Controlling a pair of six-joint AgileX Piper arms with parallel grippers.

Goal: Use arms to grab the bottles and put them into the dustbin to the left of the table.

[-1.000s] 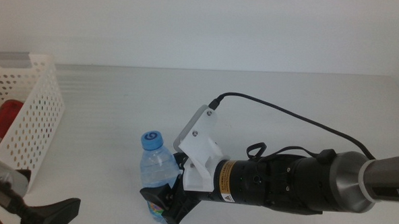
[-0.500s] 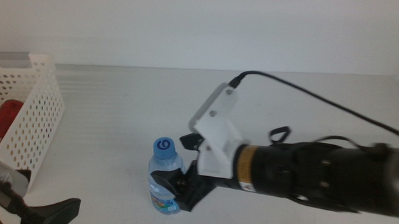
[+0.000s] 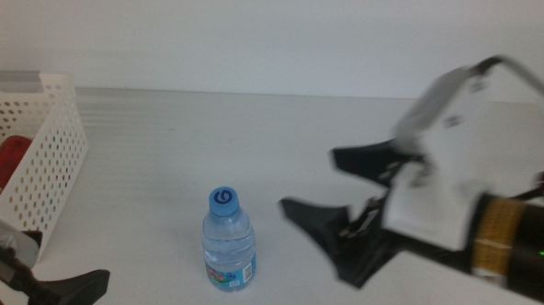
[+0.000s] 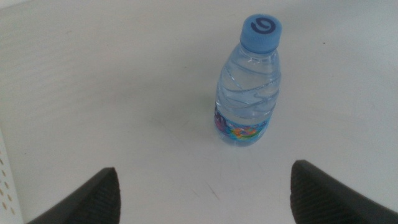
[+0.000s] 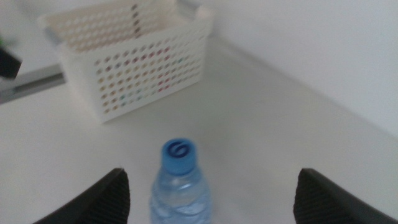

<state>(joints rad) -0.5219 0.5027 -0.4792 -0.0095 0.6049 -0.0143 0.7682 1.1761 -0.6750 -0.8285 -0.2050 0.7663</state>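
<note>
Nearest you, at the bottom left corner of the middle view, your left tool (image 3: 41, 290) waits well above the surface (image 3: 162, 148); its wrist view shows both jaws spread wide with nothing between them, and the small bottle (image 3: 229, 240) stands ahead of that gap, well apart from the tips. The bottle is upright on the surface, blue cap on top, colourful label near its base, and nothing touches it. To its right your right tool (image 3: 330, 187) hangs with its jaws wide apart and empty, clear of the bottle and off to the side; its own camera looks past the cap toward the basket (image 3: 33, 151).

Compared with a second ago, the right tool was clamped around the bottle's lower body; now it has let go and drawn back toward the right, and the bottle sits a little further right than it did then.

So you are at a handover: the bottle looks parked within reach of the left arm, which sits on the basket's side. Your next move, as I read it, is to bring the left tool forward so the jaws straddle the body below the shoulder, close, lift, and carry it left over the rim.

Farthest off, at the left edge, the white perforated basket already holds a red can (image 3: 3, 166) lying inside.
</note>
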